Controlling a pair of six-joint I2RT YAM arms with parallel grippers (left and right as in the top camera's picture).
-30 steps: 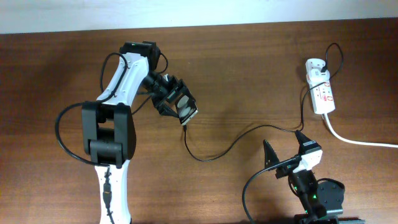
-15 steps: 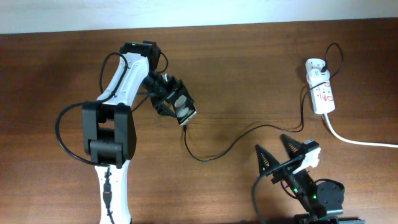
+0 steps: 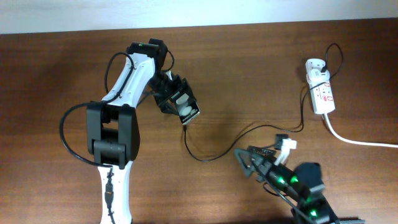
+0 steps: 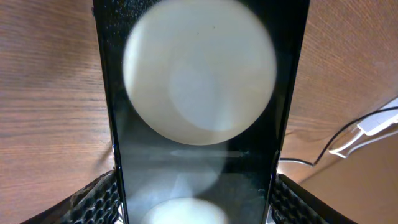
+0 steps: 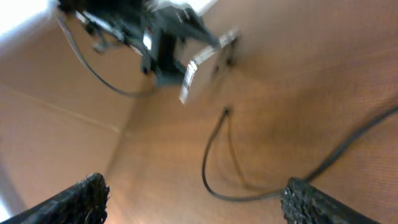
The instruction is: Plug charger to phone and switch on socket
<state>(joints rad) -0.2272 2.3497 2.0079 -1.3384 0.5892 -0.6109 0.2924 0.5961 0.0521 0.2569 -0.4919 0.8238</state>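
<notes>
My left gripper (image 3: 178, 103) is shut on the phone (image 3: 186, 107), a black slab with two white round blobs, held tilted above the table; it fills the left wrist view (image 4: 199, 155). The charger's thin black cable (image 3: 217, 151) runs from a white adapter (image 3: 314, 66) on the socket (image 3: 323, 94) across the table. Its plug tip (image 3: 185, 132) lies just below the phone, and also shows in the right wrist view (image 5: 226, 112). My right gripper (image 3: 249, 158) is open and empty, low over the cable's middle stretch, turned toward the phone.
The socket's thick white cord (image 3: 357, 140) runs off the right edge. The table's far edge meets a white wall (image 3: 199, 12). The left arm's white body (image 3: 115, 124) stands at the left.
My right gripper has swung left and turned toward the phone, from the lower right to over the cable. The left gripper with the phone has barely moved.
</notes>
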